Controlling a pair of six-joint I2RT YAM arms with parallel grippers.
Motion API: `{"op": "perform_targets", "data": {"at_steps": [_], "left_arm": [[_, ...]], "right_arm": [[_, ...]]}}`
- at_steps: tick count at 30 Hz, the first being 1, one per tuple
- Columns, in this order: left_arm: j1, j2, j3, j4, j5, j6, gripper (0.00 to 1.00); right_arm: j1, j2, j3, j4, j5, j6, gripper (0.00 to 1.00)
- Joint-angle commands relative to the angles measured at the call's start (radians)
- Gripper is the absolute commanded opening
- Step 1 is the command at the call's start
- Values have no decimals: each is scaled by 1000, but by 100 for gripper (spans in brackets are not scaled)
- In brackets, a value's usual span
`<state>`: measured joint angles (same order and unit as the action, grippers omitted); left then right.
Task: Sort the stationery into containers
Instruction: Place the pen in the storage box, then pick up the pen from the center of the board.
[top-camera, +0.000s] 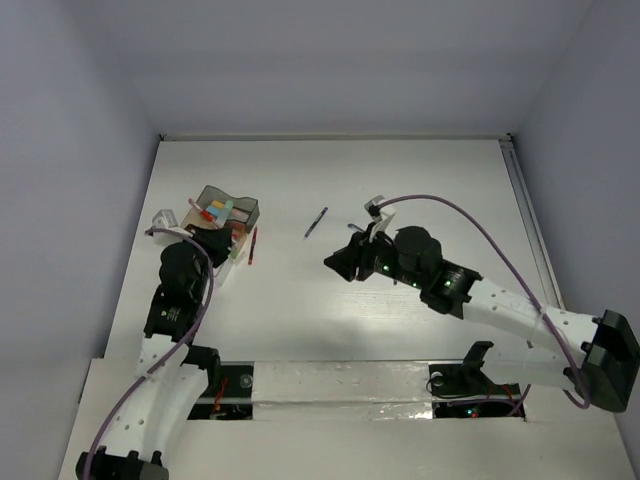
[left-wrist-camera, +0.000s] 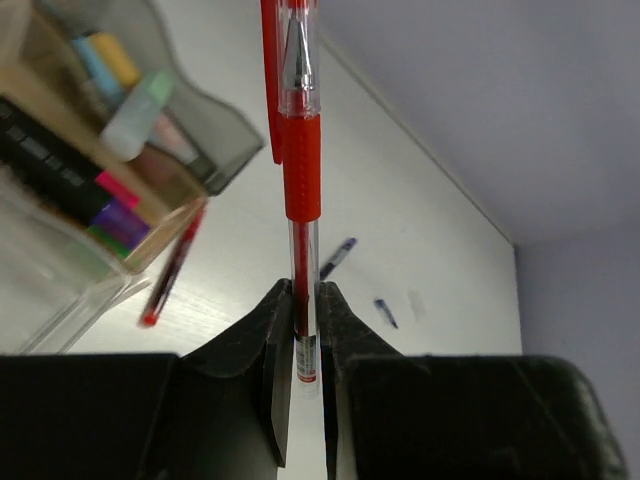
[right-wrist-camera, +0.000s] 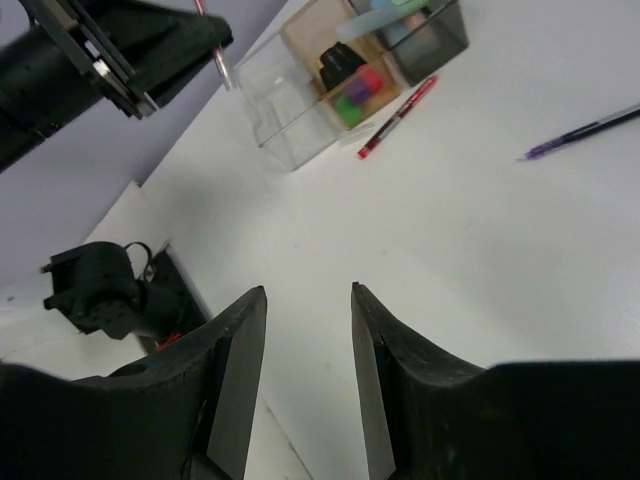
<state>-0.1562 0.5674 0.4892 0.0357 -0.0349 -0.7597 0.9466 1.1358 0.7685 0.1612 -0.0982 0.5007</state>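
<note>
My left gripper (left-wrist-camera: 305, 300) is shut on a red pen (left-wrist-camera: 303, 180) that sticks straight out past the fingertips; it hovers just in front of the containers (top-camera: 243, 210). The clear-grey and tan containers (left-wrist-camera: 190, 165) hold pale-blue, peach and green highlighters (left-wrist-camera: 128, 115) and pink and purple pieces (left-wrist-camera: 118, 212). A second red pen (top-camera: 252, 245) lies on the table against the containers' right side. A blue pen (top-camera: 316, 222) lies further right. My right gripper (right-wrist-camera: 308, 292) is open with nothing between its fingers, above bare table near the middle (top-camera: 340, 262).
A small blue cap (left-wrist-camera: 386, 313) lies on the table beyond the blue pen. A small camera sits on the right wrist. The left arm (right-wrist-camera: 100, 50) fills the upper left of the right wrist view. Walls enclose the table on three sides.
</note>
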Motion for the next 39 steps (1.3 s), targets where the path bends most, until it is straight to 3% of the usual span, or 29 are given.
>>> {"op": "perform_targets", "data": {"at_steps": [1, 11, 17, 24, 27, 31, 34, 39], "left_arm": [[33, -15, -55, -77, -149, -139, 0], [193, -47, -130, -184, -151, -193, 0], [271, 87, -152, -68, -94, -159, 0], [290, 187, -146, 21, -128, -135, 0], [290, 203, -158, 49, -125, -135, 8], [290, 203, -173, 63, -128, -135, 30], [290, 196, -179, 66, -132, -138, 40], [290, 198, -178, 79, -122, -142, 45]], "right_arm": [[-40, -68, -31, -101, -11, -45, 46], [-62, -99, -92, -57, -107, -45, 47], [-71, -131, -117, -43, -132, -45, 47], [-71, -136, -124, -34, -138, -44, 47], [-71, -122, -121, -28, -147, -42, 48], [-71, -105, -115, -26, -146, -40, 48], [-71, -102, -112, -28, -140, -39, 48], [-71, -105, -101, -43, -115, -44, 48]]}}
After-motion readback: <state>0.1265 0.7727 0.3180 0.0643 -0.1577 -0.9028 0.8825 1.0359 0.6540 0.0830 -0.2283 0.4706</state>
